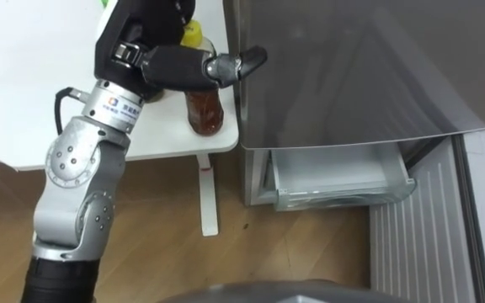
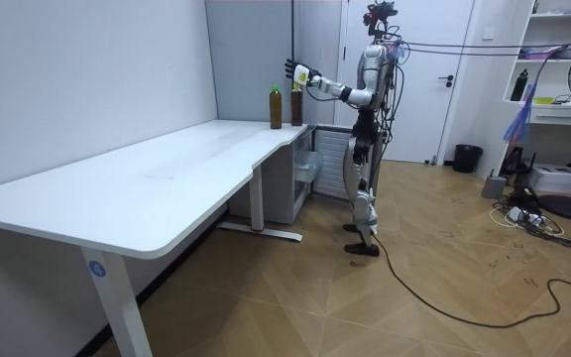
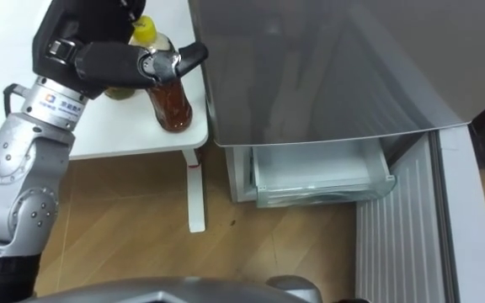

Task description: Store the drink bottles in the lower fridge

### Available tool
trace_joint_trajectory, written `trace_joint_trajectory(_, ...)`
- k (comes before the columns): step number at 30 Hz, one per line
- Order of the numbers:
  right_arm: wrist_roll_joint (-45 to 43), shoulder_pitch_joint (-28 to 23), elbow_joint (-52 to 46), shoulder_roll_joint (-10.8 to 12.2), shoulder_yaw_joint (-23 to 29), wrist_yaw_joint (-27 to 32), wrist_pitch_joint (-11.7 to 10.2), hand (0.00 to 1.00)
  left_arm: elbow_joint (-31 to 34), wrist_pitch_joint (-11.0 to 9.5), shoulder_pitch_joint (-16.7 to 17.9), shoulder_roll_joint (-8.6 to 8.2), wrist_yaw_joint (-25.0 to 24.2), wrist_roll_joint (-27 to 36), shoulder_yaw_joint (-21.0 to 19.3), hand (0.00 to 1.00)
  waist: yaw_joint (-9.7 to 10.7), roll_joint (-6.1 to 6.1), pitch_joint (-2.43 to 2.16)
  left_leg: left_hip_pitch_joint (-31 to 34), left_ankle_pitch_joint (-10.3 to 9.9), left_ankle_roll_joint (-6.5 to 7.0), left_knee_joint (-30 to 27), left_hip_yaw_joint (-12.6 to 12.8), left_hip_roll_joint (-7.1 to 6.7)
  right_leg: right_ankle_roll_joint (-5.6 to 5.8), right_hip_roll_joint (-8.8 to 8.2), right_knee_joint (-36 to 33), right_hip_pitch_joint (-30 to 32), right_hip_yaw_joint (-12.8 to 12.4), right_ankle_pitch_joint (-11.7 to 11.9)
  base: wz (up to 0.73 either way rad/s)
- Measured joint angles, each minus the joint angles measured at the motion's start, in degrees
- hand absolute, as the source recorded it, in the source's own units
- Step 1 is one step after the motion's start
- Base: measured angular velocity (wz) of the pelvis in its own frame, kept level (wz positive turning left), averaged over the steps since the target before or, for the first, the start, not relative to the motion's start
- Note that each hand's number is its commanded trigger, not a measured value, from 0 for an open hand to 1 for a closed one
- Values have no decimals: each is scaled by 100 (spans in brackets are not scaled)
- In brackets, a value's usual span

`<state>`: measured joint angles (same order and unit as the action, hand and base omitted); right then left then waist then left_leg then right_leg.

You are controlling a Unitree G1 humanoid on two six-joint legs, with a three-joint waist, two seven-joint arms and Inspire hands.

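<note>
Two drinks stand upright, caps up, on the desk (image 1: pixel 23 84) corner beside the fridge (image 1: pixel 352 67): brown bottle (image 1: pixel 205 109) and yellow-capped bottle (image 1: pixel 192 34). My left hand (image 1: pixel 146 38) is spread, thumb across the yellow-capped bottle's neck. The lower drawer (image 1: pixel 339 181) is pulled out.

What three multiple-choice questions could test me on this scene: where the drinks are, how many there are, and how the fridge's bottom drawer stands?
1. Where do the drink bottles stand?
A. on the floor
B. on the white table, at its corner beside the fridge
C. on a chair

2. How many bottles are on the table?
A. one
B. two
C. four

3. The fridge's lower drawer is
A. shut
B. pulled out
C. lying on the table

Answers:
1 B: they stand at the table's edge next to the fridge.
2 B: the room view shows two side by side.
3 B: the drawer juts out below the fridge front.
</note>
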<state>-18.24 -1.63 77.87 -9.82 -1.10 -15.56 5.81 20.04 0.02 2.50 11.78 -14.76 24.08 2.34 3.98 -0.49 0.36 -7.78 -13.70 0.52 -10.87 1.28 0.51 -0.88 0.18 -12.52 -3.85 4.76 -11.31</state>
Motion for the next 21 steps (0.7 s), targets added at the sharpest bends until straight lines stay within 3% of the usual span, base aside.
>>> trace_joint_trajectory(9, -5, -74, 16, -1, -52, 98, -99, 0, 20, 0, 0, -21, 88, 141, -10, 0, -116, 16, -5, 11, 0, 0, 4, 10, 2, -1, -2, -13, -23, -7, 0, 0)
trace_joint_trajectory(21, -25, -297, 29, -5, -32, 228, -142, 0, 19, -23, 0, 6, 177, 155, -157, 0, -96, 21, 4, 4, 0, 0, 1, 3, 0, -5, -7, -12, -7, 0, -13, 0)
